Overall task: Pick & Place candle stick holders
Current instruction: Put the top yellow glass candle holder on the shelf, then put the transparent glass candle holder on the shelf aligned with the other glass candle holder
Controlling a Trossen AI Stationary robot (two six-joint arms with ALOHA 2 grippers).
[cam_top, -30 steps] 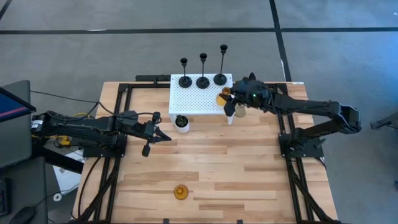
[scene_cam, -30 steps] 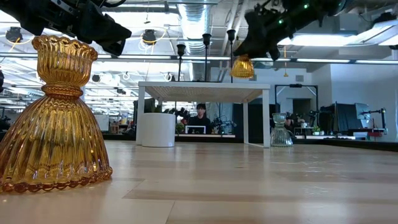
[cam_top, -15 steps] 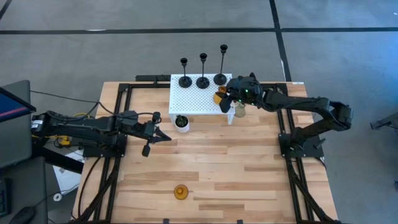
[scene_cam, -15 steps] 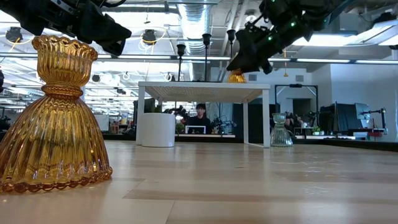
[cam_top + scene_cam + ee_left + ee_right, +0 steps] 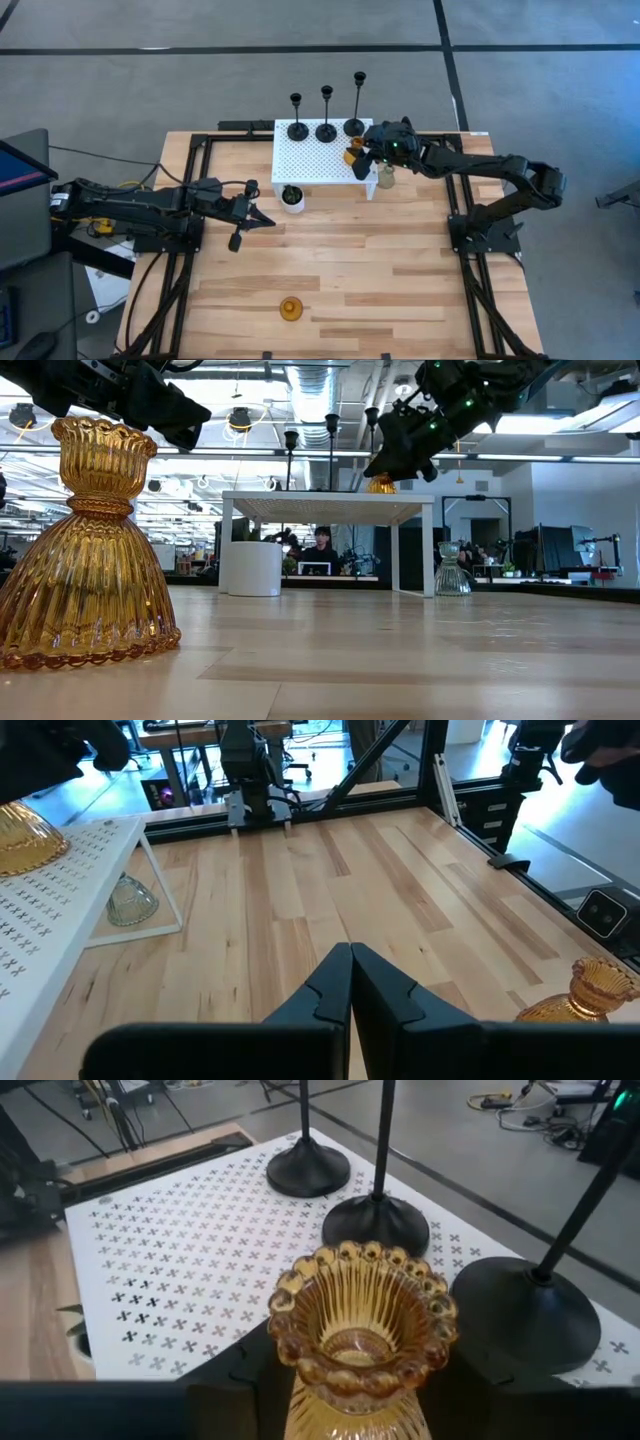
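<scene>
My right gripper (image 5: 360,156) is opening around an amber glass candle stick holder (image 5: 358,1330) over the right end of the white perforated stand (image 5: 315,160). Three black holders (image 5: 326,128) stand in a row by their round bases on the stand's far edge. A clear glass holder (image 5: 385,179) stands on the table beside the stand's right leg. A second amber holder (image 5: 291,309) stands near the table's near edge and fills the left of the low view (image 5: 90,550). My left gripper (image 5: 262,220) is shut and empty at the table's left middle. My right gripper is letting go of the amber holder's ribbed body below its scalloped cup (image 5: 350,1415), one finger (image 5: 225,1390) on each side. The fingers slant down from the table's right side. The holder stands upright, and its base (image 5: 380,487) is down at the stand's top near the right edge.
A small white pot with a green plant (image 5: 291,197) stands on the table at the stand's near left corner. The black frame rails (image 5: 200,150) run along the table's sides. Bare wood lies between the stand and the near amber holder.
My right gripper has carried the amber holder a little way over the stand and down. The holder, which hung clear above the stand, now has its base at the stand's top.
</scene>
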